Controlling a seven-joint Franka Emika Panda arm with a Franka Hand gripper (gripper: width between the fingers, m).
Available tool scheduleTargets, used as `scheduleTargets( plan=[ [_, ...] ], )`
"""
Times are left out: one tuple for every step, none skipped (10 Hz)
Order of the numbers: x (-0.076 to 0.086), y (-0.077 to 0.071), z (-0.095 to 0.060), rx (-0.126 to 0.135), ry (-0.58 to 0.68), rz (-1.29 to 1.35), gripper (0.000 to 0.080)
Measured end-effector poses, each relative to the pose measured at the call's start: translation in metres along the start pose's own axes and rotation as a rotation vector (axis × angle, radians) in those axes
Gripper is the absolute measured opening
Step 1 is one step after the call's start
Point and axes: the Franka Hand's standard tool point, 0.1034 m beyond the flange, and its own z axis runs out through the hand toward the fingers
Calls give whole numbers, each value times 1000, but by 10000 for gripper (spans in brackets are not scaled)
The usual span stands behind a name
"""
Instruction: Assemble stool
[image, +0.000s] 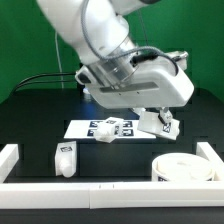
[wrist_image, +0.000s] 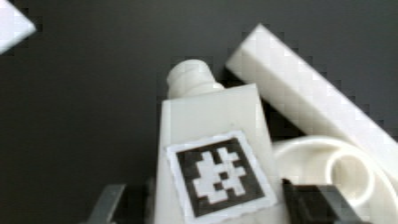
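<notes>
My gripper (image: 158, 120) is shut on a white stool leg (image: 163, 123), near the end of the marker board at the exterior view's right. In the wrist view the leg (wrist_image: 210, 130) runs between my fingers (wrist_image: 118, 204), its square tag facing the camera and its rounded peg end pointing away from the gripper (wrist_image: 217, 203). The round white seat (image: 184, 170) lies at the front on the exterior view's right, and its rim shows in the wrist view (wrist_image: 338, 165). A second leg (image: 65, 160) lies on the table at the front on the exterior view's left.
The marker board (image: 100, 128) lies flat mid-table. A white edge rail (image: 90, 190) runs along the front, with raised ends at both sides. A piece of rail (wrist_image: 302, 90) shows beyond the held leg in the wrist view. The arm's body fills the top of the exterior view.
</notes>
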Motion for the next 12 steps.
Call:
scheduleTargets(
  plan=[
    [0, 1, -8, -6, 19, -46, 323],
    [4, -7, -28, -22, 60, -88, 323],
    [8, -26, -56, -28, 114, -158, 323],
    [12, -44, -67, -36, 221, -197, 323],
    [11, -44, -62, -25, 308, -209, 323],
    [11, -43, -59, -23, 360, -211, 323],
    [12, -47, -59, -20, 399, -225, 323],
    [14, -54, -58, -60, 462, -300, 323],
    [10, -62, -55, -115, 479, -401, 323],
    [12, -72, -57, -107, 552, -450, 323],
    [9, -77, -51, -83, 630, -484, 323],
    [5, -75, -48, -66, 673, -491, 323]
  ],
)
